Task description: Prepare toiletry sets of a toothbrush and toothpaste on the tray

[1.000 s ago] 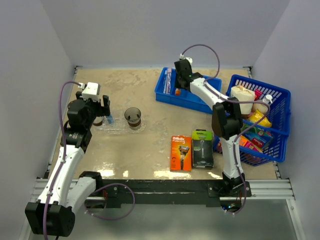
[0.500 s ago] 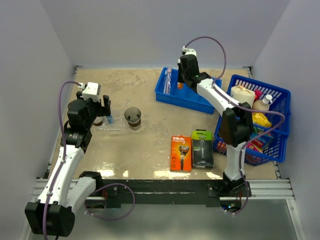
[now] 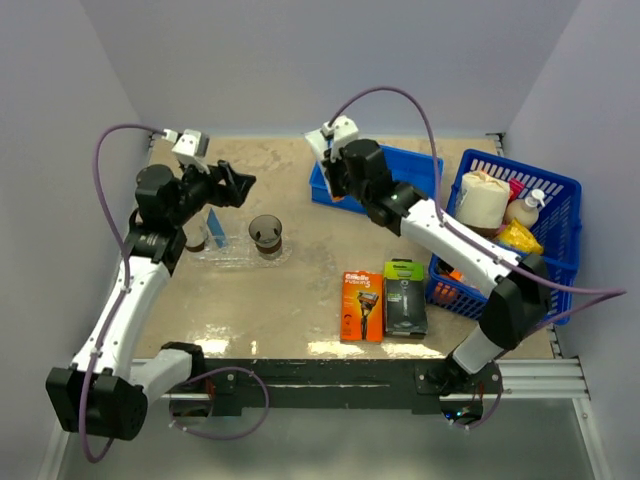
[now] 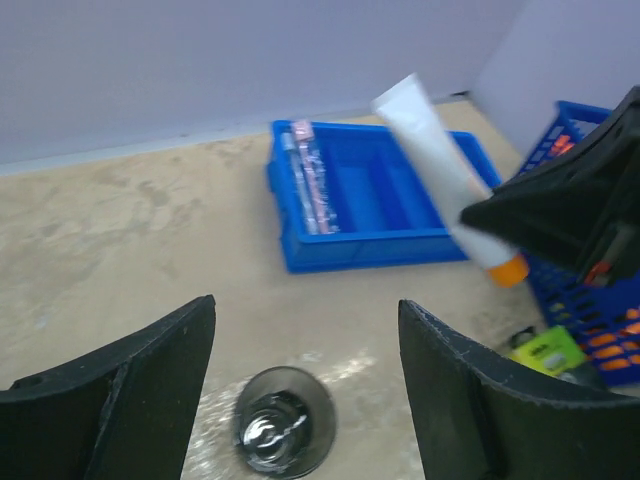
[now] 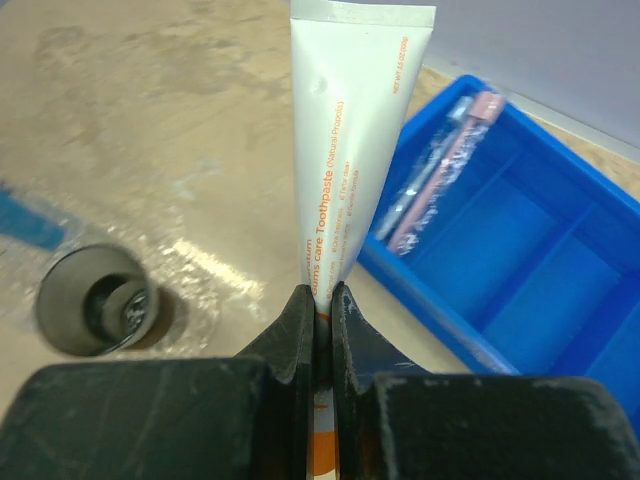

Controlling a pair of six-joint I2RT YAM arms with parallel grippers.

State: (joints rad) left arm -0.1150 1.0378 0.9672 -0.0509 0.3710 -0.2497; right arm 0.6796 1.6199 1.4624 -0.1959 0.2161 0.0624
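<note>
Partway: right end effector pinches the toothpaste aloft, tray below-left of it; left end effector spread, empty, above the cup; toothbrush in blue bin, behind the right end effector.

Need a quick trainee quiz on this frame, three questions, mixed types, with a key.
1. True or false: the right gripper is shut on the toothpaste tube.
2. Pick one. The left gripper, near the cup, is: A) open, holding nothing; B) shut, holding nothing; C) shut on that cup.
3. How many razor packs lie on the table?

Key: 1 true; 2 A; 3 two.
</note>
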